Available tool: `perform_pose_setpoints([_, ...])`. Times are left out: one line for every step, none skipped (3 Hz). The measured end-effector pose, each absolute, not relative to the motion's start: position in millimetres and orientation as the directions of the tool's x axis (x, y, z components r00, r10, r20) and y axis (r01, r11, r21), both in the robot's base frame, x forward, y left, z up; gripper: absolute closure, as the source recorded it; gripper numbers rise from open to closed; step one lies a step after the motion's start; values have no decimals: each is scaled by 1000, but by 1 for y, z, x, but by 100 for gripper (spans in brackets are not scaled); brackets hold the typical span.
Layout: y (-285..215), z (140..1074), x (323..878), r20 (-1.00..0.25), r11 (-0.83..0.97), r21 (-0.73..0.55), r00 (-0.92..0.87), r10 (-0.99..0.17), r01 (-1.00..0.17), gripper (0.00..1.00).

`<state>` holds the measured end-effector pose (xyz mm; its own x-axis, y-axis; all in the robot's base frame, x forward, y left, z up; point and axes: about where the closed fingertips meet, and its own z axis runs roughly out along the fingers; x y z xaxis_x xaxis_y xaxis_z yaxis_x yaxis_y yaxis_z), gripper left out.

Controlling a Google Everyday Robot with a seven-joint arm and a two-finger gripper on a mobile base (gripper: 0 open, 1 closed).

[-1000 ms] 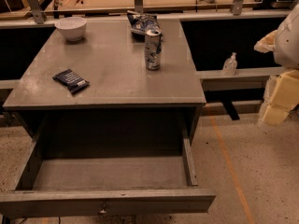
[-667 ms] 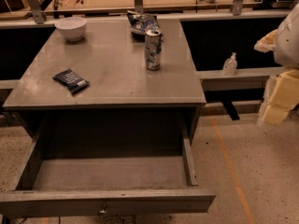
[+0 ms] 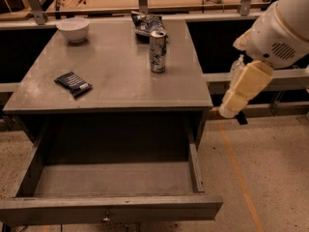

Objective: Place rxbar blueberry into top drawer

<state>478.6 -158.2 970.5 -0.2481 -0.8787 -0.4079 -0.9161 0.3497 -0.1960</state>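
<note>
The rxbar blueberry (image 3: 73, 83), a flat dark navy bar with white lettering, lies on the left part of the grey table top (image 3: 120, 81), near its front edge. The top drawer (image 3: 111, 209) is pulled wide open below the table front, and its inside shows nothing in it. A small knob (image 3: 105, 220) sits at the centre of its front panel. My gripper is in view. Its beige fingers and my white arm show at the right, beside the table's right edge and well away from the bar.
A tall silver-blue can (image 3: 157, 51) stands upright right of the table's centre. A blue-and-white chip bag (image 3: 146, 24) lies behind it. A white bowl (image 3: 73, 29) sits at the back left. A wooden bench runs behind, and speckled floor with an orange line lies to the right.
My arm has swung left, in from the right edge toward the table's right side. The bar, can, bowl and drawer have not moved.
</note>
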Motion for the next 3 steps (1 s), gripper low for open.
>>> perform_pose_setpoints([-118, 966, 507, -524, 459, -184, -308, -794, -869, 0])
perform_pose_setpoints([-113, 973, 519, -566, 512, -192, -331, -755, -837, 0])
perform_pose_setpoints([-113, 973, 519, -566, 512, -192, -331, -755, -837, 0])
